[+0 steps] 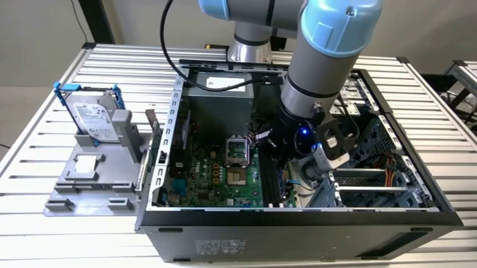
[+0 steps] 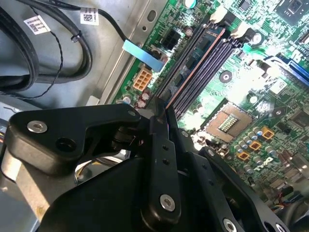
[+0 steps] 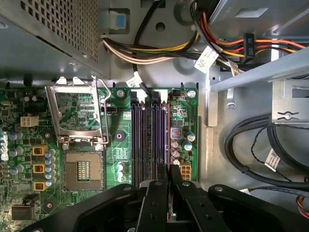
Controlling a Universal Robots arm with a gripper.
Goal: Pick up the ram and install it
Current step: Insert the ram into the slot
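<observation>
The ram (image 2: pixel 195 60), a thin greyish-green stick with a copper-coloured edge, stands on edge along the outermost of the black slots (image 2: pixel 215 60) on the green motherboard (image 1: pixel 216 178). My gripper (image 2: pixel 161 108) is shut on the stick's near end, black fingers (image 2: pixel 160 145) pressed against its sides. In the first wrist view the gripper (image 3: pixel 168 175) sits over the end of the slots (image 3: pixel 145 140), fingers nearly together. In the exterior view the gripper (image 1: pixel 287 170) is down inside the open computer case (image 1: pixel 298 215), at the slots beside the processor socket (image 1: pixel 237 151).
A silver hard drive (image 1: pixel 97 117) in a blue-handled frame stands on a grey fixture (image 1: pixel 89 178) at the exterior view's left. Black cables (image 3: pixel 260 145) and coloured wire bundles (image 3: pixel 159 50) lie close to the slots. The case's metal walls and drive bays (image 1: pixel 372 178) hem the arm in.
</observation>
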